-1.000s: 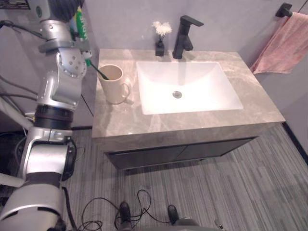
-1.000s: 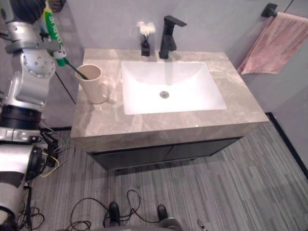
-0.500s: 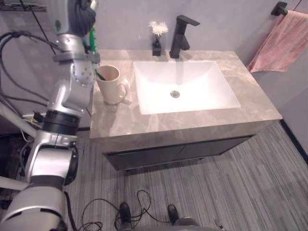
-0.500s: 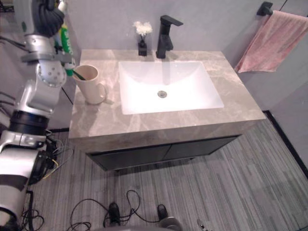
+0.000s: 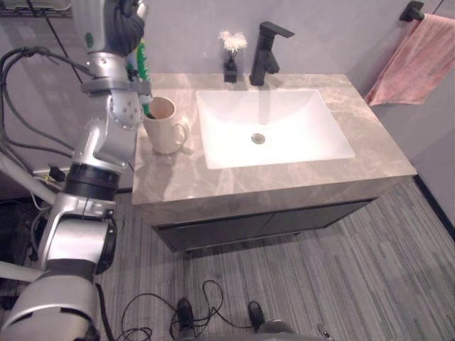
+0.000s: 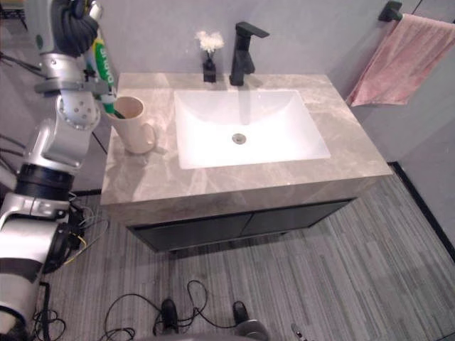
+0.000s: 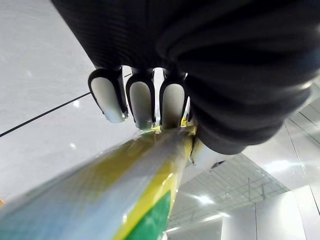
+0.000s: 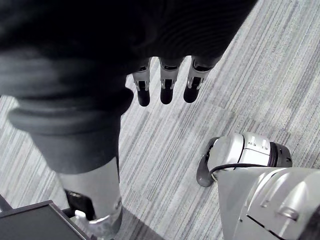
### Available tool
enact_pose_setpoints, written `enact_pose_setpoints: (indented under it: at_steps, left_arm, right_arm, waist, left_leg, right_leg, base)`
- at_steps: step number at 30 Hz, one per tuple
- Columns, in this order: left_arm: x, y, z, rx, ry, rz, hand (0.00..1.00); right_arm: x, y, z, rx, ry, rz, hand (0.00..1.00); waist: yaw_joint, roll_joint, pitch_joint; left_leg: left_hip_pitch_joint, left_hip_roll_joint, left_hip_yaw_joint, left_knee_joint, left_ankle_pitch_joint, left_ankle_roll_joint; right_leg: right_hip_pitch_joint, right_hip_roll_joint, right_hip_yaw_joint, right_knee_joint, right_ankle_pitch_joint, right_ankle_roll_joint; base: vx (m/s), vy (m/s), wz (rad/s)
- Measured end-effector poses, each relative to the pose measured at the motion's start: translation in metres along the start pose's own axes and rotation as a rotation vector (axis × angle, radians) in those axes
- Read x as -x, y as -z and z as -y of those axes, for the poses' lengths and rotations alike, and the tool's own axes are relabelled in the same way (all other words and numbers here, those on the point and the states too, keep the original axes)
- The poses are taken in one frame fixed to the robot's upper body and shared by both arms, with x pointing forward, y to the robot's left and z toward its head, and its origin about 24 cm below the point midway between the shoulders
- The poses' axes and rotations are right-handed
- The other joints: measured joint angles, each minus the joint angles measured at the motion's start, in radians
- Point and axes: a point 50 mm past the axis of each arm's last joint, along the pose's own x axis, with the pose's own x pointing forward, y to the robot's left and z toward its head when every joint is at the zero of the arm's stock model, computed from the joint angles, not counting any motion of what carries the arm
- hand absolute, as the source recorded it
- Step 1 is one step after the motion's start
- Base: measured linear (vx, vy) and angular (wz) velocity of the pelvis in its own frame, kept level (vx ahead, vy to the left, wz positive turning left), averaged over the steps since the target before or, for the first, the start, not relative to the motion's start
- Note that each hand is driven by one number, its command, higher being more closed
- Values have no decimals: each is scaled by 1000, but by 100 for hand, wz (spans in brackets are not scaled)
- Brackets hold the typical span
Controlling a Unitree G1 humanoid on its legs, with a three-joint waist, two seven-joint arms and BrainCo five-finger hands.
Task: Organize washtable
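A cream mug (image 5: pixel 165 129) with a handle stands on the grey marble washtable (image 5: pixel 284 177), left of the basin. My left hand (image 5: pixel 125 20) is raised above it at the far left, shut on a green and yellow toothpaste tube (image 5: pixel 143 71). The tube hangs nearly upright, and its lower end reaches the mug's left rim. In the left wrist view the curled fingers (image 7: pixel 142 102) press on the tube (image 7: pixel 130 195). My right hand (image 8: pixel 165 82) hangs over the striped floor, fingers straight, holding nothing.
A white basin (image 5: pixel 270 128) is sunk into the middle of the top. A black faucet (image 5: pixel 266 53) and a small black vase of white flowers (image 5: pixel 232 60) stand at the back. A pink towel (image 5: pixel 412 60) hangs on the right wall.
My left hand has carried the tube to the right and lowered it, so its bottom end now meets the mug's rim. The dark toothbrush seen in the mug earlier is now partly hidden behind the tube.
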Motion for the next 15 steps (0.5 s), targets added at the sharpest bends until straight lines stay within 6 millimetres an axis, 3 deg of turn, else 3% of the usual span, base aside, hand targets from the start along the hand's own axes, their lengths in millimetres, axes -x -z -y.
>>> enact_pose_setpoints:
  at_steps: [15]
  left_arm:
    - [2,-9,3,-25,31,58,100]
  right_arm:
    - [0,-1,-1,4,-3,3,0]
  waist:
    - [0,10,20]
  left_leg:
    - [-8,0,-1,0,0,0]
  right_leg:
    - [-5,-1,-2,-5,0,0]
  base:
    - [0,0,0]
